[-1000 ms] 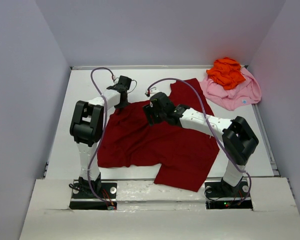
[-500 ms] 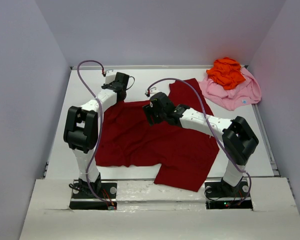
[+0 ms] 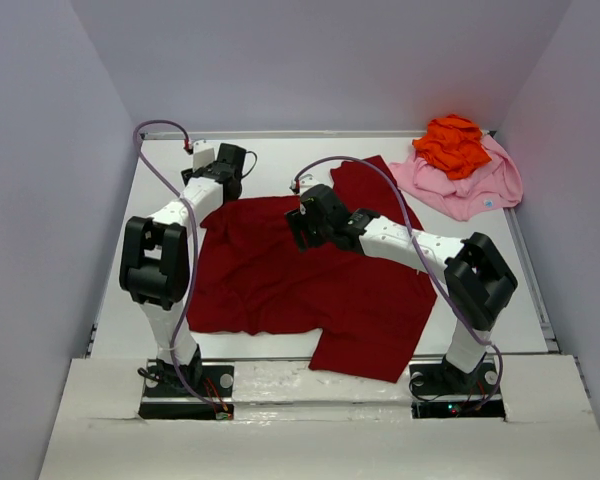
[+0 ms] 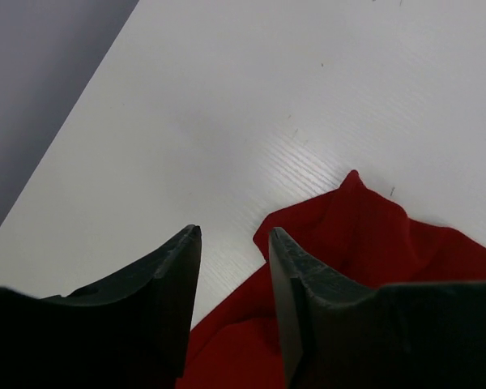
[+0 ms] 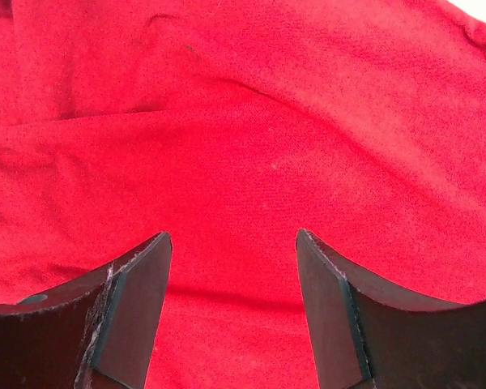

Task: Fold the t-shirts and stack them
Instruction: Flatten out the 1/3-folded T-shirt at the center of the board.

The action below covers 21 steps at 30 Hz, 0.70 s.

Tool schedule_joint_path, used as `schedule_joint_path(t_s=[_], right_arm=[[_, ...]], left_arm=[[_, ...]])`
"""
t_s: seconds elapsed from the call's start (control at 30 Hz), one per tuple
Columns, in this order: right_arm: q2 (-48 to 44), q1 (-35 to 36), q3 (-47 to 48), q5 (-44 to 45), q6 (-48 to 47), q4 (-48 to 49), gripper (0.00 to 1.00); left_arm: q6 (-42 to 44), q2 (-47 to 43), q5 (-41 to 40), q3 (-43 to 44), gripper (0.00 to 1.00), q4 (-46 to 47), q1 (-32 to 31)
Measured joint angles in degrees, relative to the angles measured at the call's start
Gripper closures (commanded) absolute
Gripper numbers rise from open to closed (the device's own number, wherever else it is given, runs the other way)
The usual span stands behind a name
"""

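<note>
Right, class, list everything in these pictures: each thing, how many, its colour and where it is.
dark red t-shirt: one, dark red, spread across the table's middle
orange t-shirt: one, bright orange, crumpled atop the pink one, far right corner
pink t-shirt: one, light pink, far right corner
table: one, white, under everything
arms: two, white with black joints, bases at the near edge
cables: two, purple, one looped along each arm
left hand: one, black, open, at the red shirt's far left corner
right hand: one, black, open, over the red shirt
</note>
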Motion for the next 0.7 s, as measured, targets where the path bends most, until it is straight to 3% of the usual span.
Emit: schedule_joint_path(t_s=[0.17,0.5,0.53,0.63,0.7], right_arm=[[0.0,0.0,0.0,-0.2,0.0,0.0,0.32],[0.0,0.0,0.0,-0.9,0.0,0.0,0.32],[0.0,0.0,0.0,-0.9,0.0,0.0,0.32],[0.0,0.0,0.0,-0.9,0.0,0.0,0.32],[0.0,0.0,0.0,-0.9,0.0,0.0,0.32]], left_arm=[[0.9,2.5,3.5,1.6,0.47,1.8,0.9],[4.5,13.0,20.8,5.4,0.55,6.7,0.7],[4.6,13.7,21.7,5.5,0.58,6.9,0.7],[4.8,14.4,23.2,6.0,1.0,7.5,0.7],[5.5,14.4,24.2,6.2,1.0,7.9,0.7]])
